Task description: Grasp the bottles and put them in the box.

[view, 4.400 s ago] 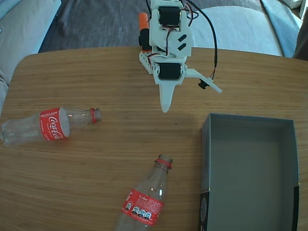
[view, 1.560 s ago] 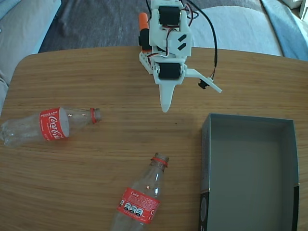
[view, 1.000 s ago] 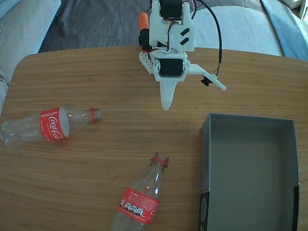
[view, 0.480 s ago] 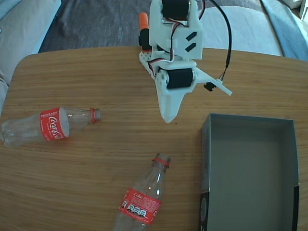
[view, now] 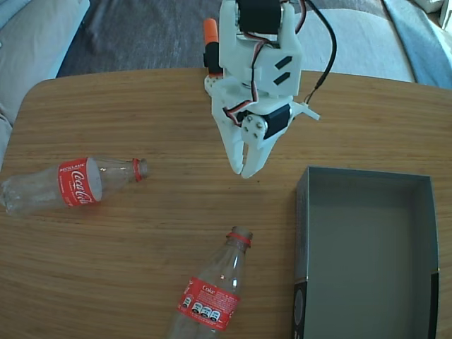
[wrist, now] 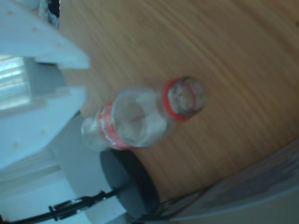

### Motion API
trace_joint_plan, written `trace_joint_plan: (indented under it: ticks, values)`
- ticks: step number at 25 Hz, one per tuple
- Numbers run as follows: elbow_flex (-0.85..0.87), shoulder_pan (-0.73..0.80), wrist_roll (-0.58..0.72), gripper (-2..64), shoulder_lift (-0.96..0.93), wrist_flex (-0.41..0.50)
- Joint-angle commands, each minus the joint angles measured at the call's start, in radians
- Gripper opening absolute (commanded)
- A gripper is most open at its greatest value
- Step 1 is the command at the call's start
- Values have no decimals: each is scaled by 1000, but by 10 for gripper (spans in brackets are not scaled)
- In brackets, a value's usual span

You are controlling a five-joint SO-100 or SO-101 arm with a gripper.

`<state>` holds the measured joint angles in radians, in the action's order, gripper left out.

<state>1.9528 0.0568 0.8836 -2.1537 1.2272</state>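
Observation:
Two clear Coca-Cola bottles lie capless on the wooden table. One bottle (view: 67,183) is at the left edge, neck pointing right. The other bottle (view: 212,293) is at the front, neck pointing up-right; the wrist view shows this bottle (wrist: 140,119) from its red-ringed mouth, blurred. The dark grey-blue box (view: 371,247) stands at the right with nothing in it. My white gripper (view: 244,169) hangs above bare table between the bottles and the box, fingers nearly together and holding nothing. In the wrist view the gripper (wrist: 86,77) comes in from the left.
The table (view: 141,106) ends at the back in a rounded edge, with grey cushions and a dark rug beyond. The arm's base with an orange part (view: 210,32) sits at the back centre. A black cable (view: 325,56) loops off the arm to the right.
The arm has leaned forward and the wrist has rolled, so both fingers now show instead of one thin edge. The front bottle has shifted slightly.

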Motion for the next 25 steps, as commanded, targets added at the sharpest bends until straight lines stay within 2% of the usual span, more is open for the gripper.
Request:
trace_joint_plan:
  ticks: [1,3,13,18,25]
  values:
    - [-84,-6,92,5,12,52]
    - [-109,-3,130,5,34,72]
    - [-252,5,146,5,175,58]
    - [-262,5,324,5,218,58]
    - [-252,5,505,5,222,57]
